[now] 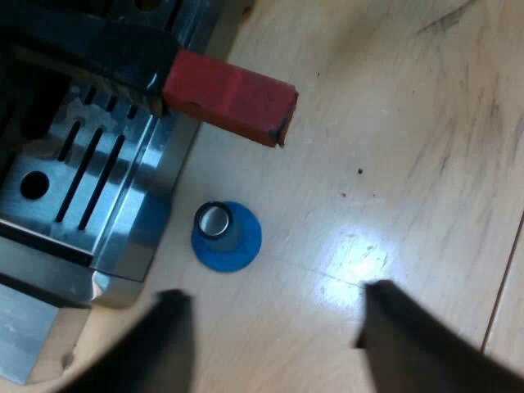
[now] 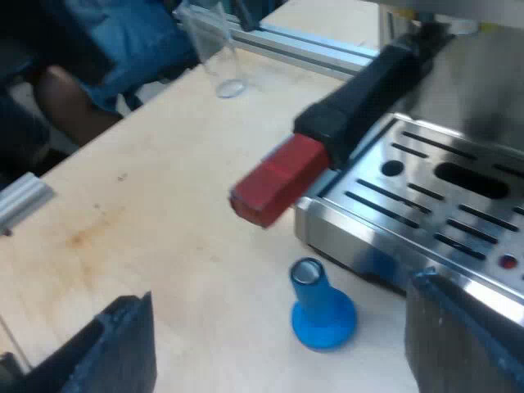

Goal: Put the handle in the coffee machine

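Note:
The holder's dark handle [image 2: 368, 86] reaches out from the espresso machine's front, over the metal drip tray [image 2: 458, 213]. Its red end [image 2: 274, 182] juts past the tray's edge above the wooden table. In the left wrist view the red end [image 1: 233, 97] hangs over the table, away from the tray's corner [image 1: 123, 205]. A blue tamper [image 1: 227, 237] stands on the table beside that corner, below the red end. My left gripper [image 1: 278, 327] is open above the table near the tamper, holding nothing. My right gripper [image 2: 280, 295] is open too, with the blue tamper [image 2: 322, 315] standing between its fingers and untouched.
A clear measuring glass [image 2: 217, 57] stands far off on the table near an aluminium rail [image 2: 311, 45]. A person in blue clothing [image 2: 123, 37] is beyond the table's edge there. Bare wooden tabletop [image 2: 139, 213] spreads out from the tray.

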Available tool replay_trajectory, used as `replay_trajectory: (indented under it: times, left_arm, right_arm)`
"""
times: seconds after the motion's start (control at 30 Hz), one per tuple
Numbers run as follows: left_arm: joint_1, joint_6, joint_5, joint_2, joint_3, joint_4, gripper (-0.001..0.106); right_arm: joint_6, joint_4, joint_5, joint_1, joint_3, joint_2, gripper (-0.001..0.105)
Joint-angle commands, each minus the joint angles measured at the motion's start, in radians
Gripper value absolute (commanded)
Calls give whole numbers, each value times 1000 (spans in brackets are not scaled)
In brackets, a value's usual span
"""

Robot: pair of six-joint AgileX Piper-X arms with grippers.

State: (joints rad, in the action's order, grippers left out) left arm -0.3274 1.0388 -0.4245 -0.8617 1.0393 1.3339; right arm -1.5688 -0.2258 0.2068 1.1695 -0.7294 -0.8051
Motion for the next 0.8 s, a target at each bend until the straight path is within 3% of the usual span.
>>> replay_trajectory:
  times: [0.03, 0.2, 0.27, 0.33, 0.43, 0.53, 0.67, 0.8]
  left_arm:
    - [0, 20, 3, 6, 5, 18, 84]
    - [0, 84, 2, 6, 9, 14, 84]
    - [0, 165, 2, 6, 16, -14, 84]
    - [0, 199, 4, 6, 27, -30, 84]
    - [0, 210, 9, 6, 40, -38, 84]
    - [31, 282, 10, 6, 92, -87, 84]
    - [86, 340, 4, 12, 129, -136, 84]
    - [103, 352, -11, 23, 130, -151, 84]
  right_arm:
    - [-5, 3, -13, -1, -29, 9, 65]
    - [-35, 3, -11, -13, -57, 9, 65]
    - [-52, 3, -11, -29, -66, 9, 65]
    - [-52, 3, -9, -54, -72, 9, 65]
    - [-58, 3, -10, -100, -78, 9, 65]
    - [-58, -4, -10, -177, -95, 9, 65]
    - [-111, -98, -10, -270, -132, 9, 65]
    - [-111, -204, -12, -359, -181, 9, 65]
